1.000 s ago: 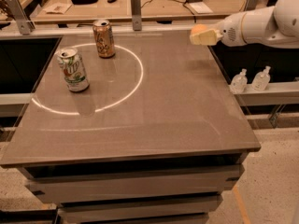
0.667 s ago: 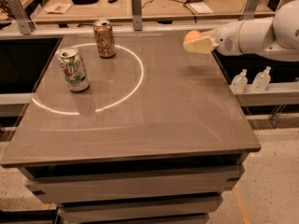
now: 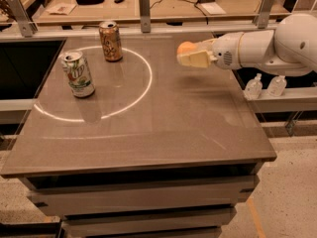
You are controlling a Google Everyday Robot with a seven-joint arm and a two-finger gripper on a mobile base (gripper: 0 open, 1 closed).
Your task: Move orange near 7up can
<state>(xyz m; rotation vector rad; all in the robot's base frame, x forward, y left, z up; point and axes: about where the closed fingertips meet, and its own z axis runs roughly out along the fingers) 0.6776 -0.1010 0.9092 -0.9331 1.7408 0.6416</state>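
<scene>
Bench [image 3: 163, 128]: brown top with stacked drawer fronts under its near edge; a thin ring of light [image 3: 143, 90] lies across its far left half.
7up can [image 3: 78, 74]: upright on the left side of the bench, at the ring's left edge, its open top showing.
Bottles [image 3: 253, 87]: two small clear ones on a ledge off the right side of the bench, below the arm.
Orange [image 3: 184, 47]: in the air over the far right part of the bench, at the tip of the tool, with its upper part showing above the fingers. It is outside the ring to the right and well apart from the 7up can.
Tool [image 3: 184, 56]: cream fingers point left and seem closed around the orange, holding it off the bench.
Arm [image 3: 267, 46]: white, reaching in from the right edge, roughly level, wrist over the right side of the bench.
Brown can [image 3: 110, 41]: upright, just inside the ring's far arc, behind and right of the 7up can, and the nearer of the two cans to the orange.
Far table [image 3: 163, 4]: beyond a rail with posts, carrying cables and papers.
</scene>
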